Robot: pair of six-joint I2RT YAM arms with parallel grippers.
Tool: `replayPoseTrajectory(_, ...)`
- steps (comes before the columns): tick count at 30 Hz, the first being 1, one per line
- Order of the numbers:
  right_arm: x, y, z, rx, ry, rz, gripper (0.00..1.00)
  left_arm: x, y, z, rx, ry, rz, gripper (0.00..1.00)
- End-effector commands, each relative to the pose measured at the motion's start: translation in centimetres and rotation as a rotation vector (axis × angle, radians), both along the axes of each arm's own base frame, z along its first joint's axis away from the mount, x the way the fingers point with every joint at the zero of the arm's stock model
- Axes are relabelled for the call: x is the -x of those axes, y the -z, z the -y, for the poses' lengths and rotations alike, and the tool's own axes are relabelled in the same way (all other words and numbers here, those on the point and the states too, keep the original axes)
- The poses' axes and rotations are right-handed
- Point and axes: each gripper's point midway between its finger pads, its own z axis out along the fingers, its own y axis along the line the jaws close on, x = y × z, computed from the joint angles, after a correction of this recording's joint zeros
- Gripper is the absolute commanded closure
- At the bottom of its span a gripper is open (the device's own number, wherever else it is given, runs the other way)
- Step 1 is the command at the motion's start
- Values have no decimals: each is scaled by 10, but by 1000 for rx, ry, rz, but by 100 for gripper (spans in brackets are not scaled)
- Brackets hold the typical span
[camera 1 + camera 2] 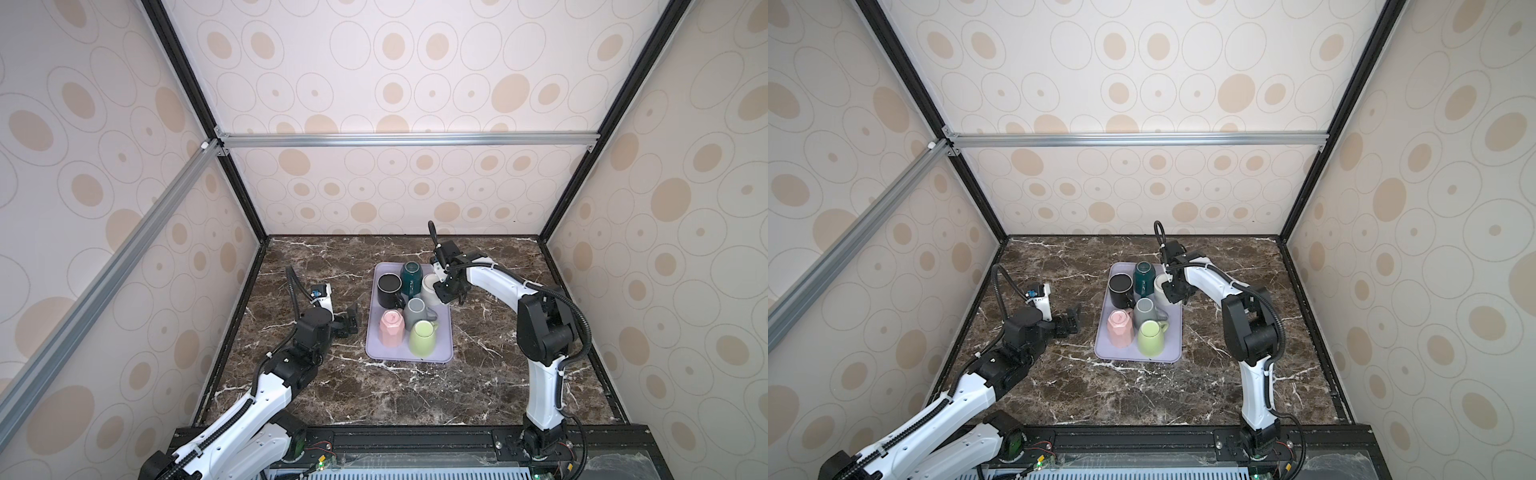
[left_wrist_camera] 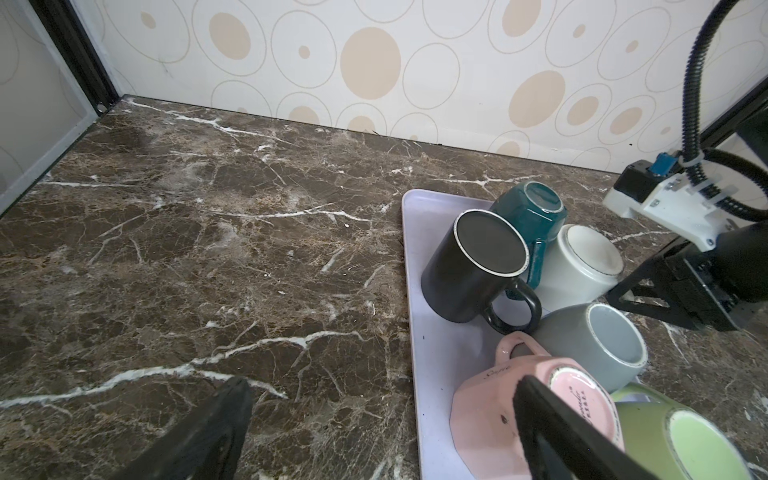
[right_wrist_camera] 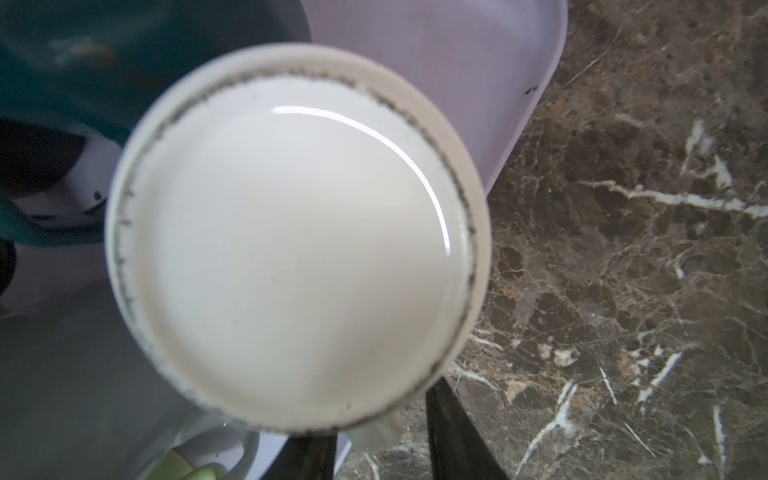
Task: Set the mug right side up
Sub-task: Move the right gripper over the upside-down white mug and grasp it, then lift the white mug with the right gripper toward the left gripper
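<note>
Your white mug (image 3: 291, 249) sits base-up in the far right corner of the tray (image 1: 388, 353), beside the teal mug (image 1: 411, 272). Right gripper (image 3: 376, 419) jaws straddle its apparent handle, clamping unconfirmed; left gripper (image 1: 352, 320) jaws wide apart. A partial hold could drop it onto neighbours.

A lilac tray (image 1: 386, 353) is lying on the marble table (image 1: 415, 395), carrying a black mug (image 1: 390, 286), teal mug (image 1: 411, 272), grey mug (image 1: 414, 311), pink mug (image 1: 392, 328) and green mug (image 1: 422, 338), all sitting bottom up.

We see six mugs (image 2: 469, 282) bottoms-up on a lilac tray (image 2: 432, 361) on the bench (image 2: 208, 249), left gripper (image 2: 384, 390) jaws wide.
</note>
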Motion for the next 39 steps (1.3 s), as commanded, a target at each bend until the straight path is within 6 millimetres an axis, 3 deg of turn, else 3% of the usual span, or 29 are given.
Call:
replayPoseTrajectory(1,1,8,1,19,-13,-34,70,2,-2,0,17,-11,3,2)
replayPoseTrajectory(8,1,10,-1,11,-4,-41,83,2,-3,1,22,-5,6,2)
replayPoseTrajectory(14,1,3,0,15,12,-27,84,2,1,1,23,-3,-3,2)
replayPoseTrajectory(21,0,-8,2,6,38,-7,100,3,4,1,21,-2,-7,2)
replayPoseTrajectory(26,1,-17,3,-2,54,9,100,3,4,3,26,7,-6,2)
replayPoseTrajectory(39,13,-78,0,-140,99,139,100,1,1,3,39,2,3,2)
